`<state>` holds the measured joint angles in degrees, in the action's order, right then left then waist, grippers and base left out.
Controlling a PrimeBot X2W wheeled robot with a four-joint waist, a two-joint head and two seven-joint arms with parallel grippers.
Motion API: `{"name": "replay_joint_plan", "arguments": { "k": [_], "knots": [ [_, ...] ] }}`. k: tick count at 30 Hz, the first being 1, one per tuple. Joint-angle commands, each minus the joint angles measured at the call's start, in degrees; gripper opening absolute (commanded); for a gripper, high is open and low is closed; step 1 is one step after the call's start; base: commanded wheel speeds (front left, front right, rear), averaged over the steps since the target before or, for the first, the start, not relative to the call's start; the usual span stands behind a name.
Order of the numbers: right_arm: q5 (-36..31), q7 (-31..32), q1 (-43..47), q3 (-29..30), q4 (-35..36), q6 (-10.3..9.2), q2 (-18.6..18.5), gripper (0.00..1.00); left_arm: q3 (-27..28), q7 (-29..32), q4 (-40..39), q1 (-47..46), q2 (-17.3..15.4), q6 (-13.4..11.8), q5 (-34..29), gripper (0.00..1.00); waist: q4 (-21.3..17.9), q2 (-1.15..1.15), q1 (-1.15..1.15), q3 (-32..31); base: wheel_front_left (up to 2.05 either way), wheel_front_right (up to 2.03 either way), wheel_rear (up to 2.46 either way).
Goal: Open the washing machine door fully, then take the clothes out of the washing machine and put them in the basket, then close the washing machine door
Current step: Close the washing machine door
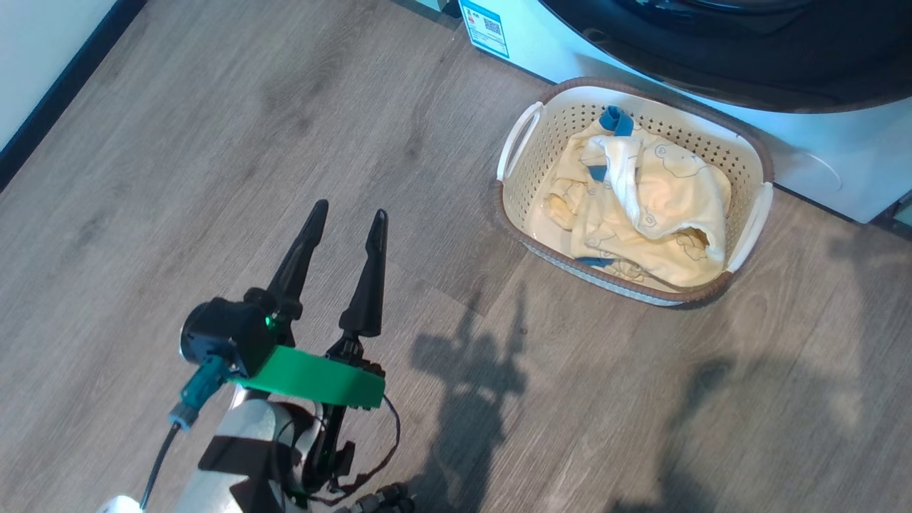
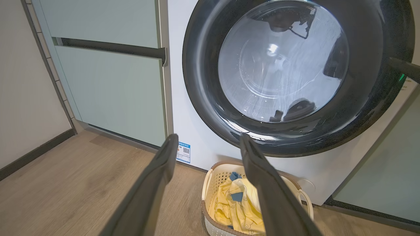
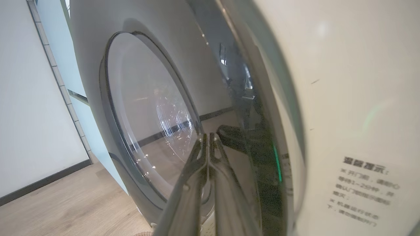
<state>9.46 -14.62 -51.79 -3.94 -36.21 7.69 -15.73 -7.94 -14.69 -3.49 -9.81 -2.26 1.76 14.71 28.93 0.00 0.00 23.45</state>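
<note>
Left gripper (image 1: 350,208) hangs over the wood floor (image 1: 178,178), fingers spread wide, nothing between them. In the head view I see it well to the left of the basket (image 1: 541,135).

The basket stands on the floor just in front of the washing machine (image 1: 819,157), under the lower edge of the washing machine door (image 1: 748,64). The clothes (image 1: 641,206) are inside the basket: a crumpled pale yellow heap with white trim and line-drawn prints. One blue patch sticks up at the wall nearest the machine, and another shows low on the near side.

My left wrist view looks between the spread fingers at the machine front. The door sits flat against it, with a wide glossy black rim around the glass window (image 2: 282,62), which carries reflections. A small blue label (image 2: 183,152) is low on the white front, just left of the basket. Pale green cabinet panels (image 2: 108,91) stand to the left of the machine, with a dark gap between them.

Right gripper (image 3: 209,136) is up at the door. Its two fingers are pressed together and hold nothing. The tips are right at the black rim, beside the glass. The gloss mirrors the fingers there, so I can't say whether they actually touch it. To the right of the rim is white machine front with a printed text notice (image 3: 361,186) on it.
</note>
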Motion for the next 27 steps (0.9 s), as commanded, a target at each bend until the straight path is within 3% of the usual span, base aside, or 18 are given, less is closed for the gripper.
{"name": "replay_joint_plan", "arguments": {
  "k": [1,9,16,27],
  "knots": [
    [-0.39,-0.35,-1.78,-0.33,1.66,-0.2,0.18,0.0,1.55,-0.3,-1.69,-1.59,-0.62,-0.37,0.28,1.0,-0.02,0.0,0.0,0.1,0.0,0.0,0.0],
    [0.12,-0.37,0.05,-2.94,3.67,-0.2,0.86,0.0,1.67,-0.3,-1.43,-1.86,-0.62,-0.45,0.0,1.0,-1.04,0.0,0.0,-0.14,0.0,0.0,0.0],
    [1.78,-0.37,7.07,-8.11,9.87,-0.2,2.45,0.0,2.54,-0.3,-0.48,-1.43,-0.62,0.19,-0.98,1.0,-3.48,0.0,0.0,-1.94,0.0,0.0,0.0],
    [2.85,-0.38,26.75,-6.88,25.56,-0.2,6.08,0.0,5.99,-0.3,0.64,0.01,-0.62,2.54,-4.3,1.0,-12.34,0.0,0.0,-7.46,0.0,0.0,0.0]
  ]
}}
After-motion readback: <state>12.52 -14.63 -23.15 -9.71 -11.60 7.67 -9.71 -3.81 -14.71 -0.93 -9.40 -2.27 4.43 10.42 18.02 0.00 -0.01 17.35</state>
